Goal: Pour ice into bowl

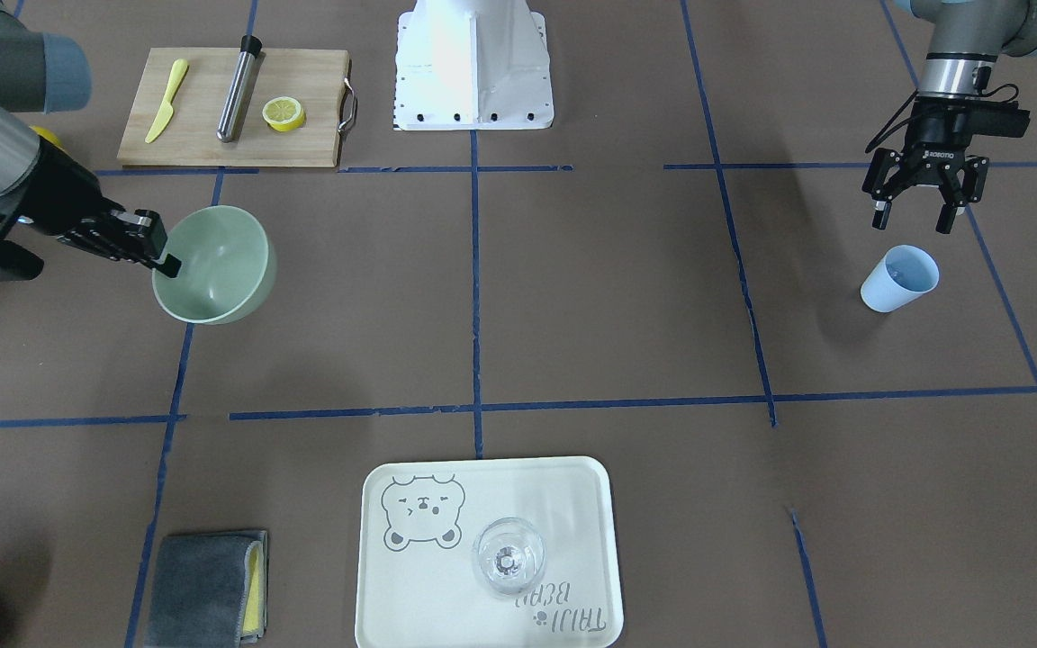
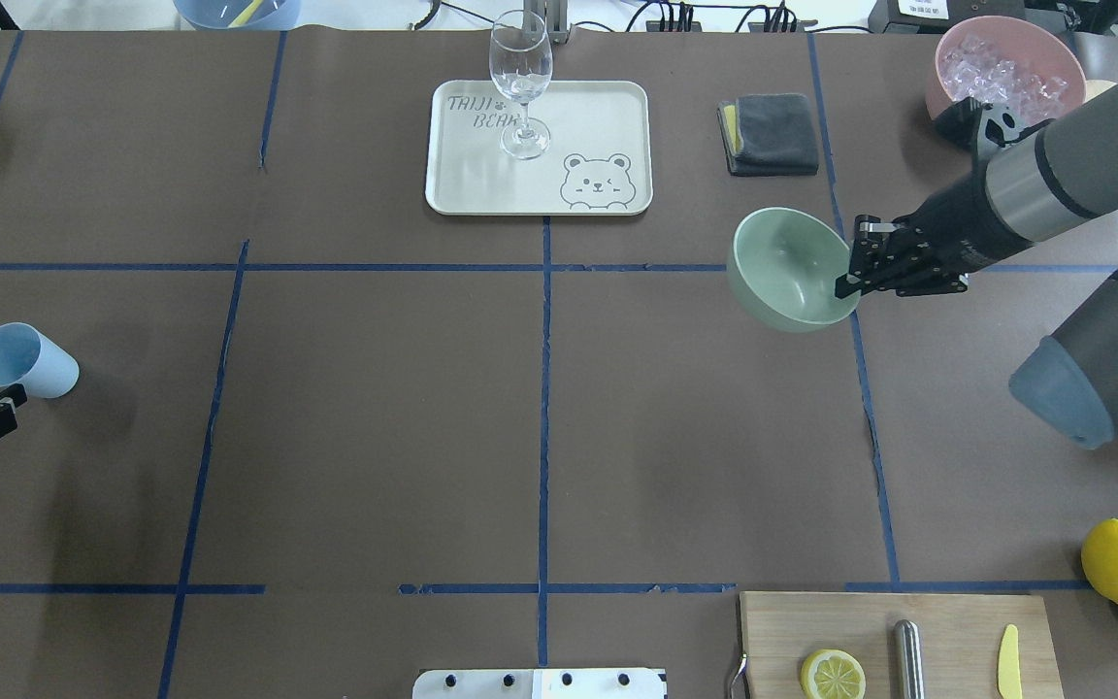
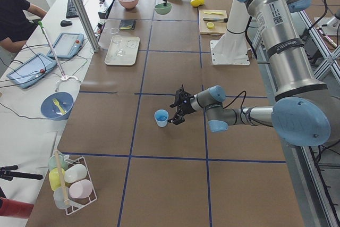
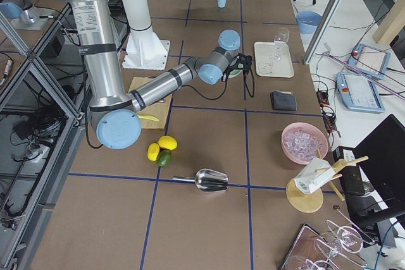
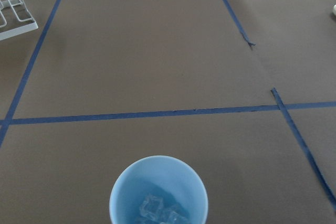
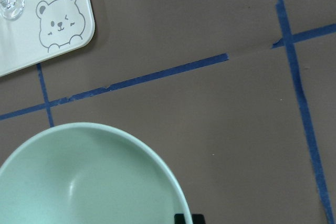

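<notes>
Ice (image 5: 156, 212): a few clear cubes lie at the bottom of the light blue cup (image 5: 158, 191), lower centre of the left wrist view. The cup stands upright on the brown table (image 1: 572, 297), far right of the front-facing view. The left gripper (image 1: 915, 219) hangs just above and behind the cup, fingers spread, touching nothing. Bowl (image 1: 215, 265): mint-green, empty, far left of that view, well apart from the cup. The right gripper (image 1: 161, 259) enters from the left edge and is pinched on the bowl's rim, one finger inside the wall and one outside. The bowl looks somewhat tilted in the overhead view; its base is clear of the table. Judgement: no pouring has started, and cup and bowl must first be brought together. Risks from here:
(a) The rim pinch is a narrow hold on a smooth, heavy-sided shape, so the bowl may swing or slip out in transit.
(b) The cup is light, so an off-centre close by the left fingers could knock it over and scatter the cubes.
(c) Cubes poured from too high or too fast may bounce off the hard bowl wall onto the table.
(d) Wet cubes may cling in the cup and call for a steeper tip.
</notes>
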Motion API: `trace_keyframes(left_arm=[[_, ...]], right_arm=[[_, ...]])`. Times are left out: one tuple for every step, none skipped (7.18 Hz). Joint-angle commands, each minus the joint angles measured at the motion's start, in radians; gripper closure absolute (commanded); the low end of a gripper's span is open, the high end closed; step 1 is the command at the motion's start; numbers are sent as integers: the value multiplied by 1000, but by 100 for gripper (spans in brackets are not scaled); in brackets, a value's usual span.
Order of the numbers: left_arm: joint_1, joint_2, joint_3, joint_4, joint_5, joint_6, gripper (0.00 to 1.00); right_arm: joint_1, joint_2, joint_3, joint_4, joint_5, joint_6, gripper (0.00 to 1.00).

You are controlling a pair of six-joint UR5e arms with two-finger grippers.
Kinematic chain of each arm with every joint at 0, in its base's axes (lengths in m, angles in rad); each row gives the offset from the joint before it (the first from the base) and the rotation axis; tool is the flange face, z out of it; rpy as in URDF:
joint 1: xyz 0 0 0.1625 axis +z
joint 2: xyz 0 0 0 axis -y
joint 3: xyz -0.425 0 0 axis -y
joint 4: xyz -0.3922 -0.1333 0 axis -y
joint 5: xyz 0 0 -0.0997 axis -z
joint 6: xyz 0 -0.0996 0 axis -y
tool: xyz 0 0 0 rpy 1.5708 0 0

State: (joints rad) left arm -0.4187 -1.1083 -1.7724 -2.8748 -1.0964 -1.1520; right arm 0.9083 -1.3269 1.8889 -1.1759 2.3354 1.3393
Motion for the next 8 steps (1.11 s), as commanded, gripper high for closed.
trace_keyframes(left_arm=[[52,-10,42,-6,93,-21,0],[54,-24,63,-5,124,-23,0],[55,-63,98,-4,150,-23,0],[55,-106,131,-6,157,-23,0],[55,-142,161,-6,183,-23,0],[57,-184,198,-8,208,-23,0],[57,-206,224,-8,252,-23,0],[55,-212,244,-9,274,-21,1]], right_arm=[[-89,130,1,-110,-88,87,100],[-117,200,1,-204,-119,87,100],[-152,242,-1,-249,-158,93,100],[-187,273,-7,-252,-189,128,100],[-213,294,-8,-252,-215,159,100],[-229,308,-11,-252,-240,173,100],[-238,308,-13,-254,-249,173,100],[-247,311,-19,-252,-257,173,100]])
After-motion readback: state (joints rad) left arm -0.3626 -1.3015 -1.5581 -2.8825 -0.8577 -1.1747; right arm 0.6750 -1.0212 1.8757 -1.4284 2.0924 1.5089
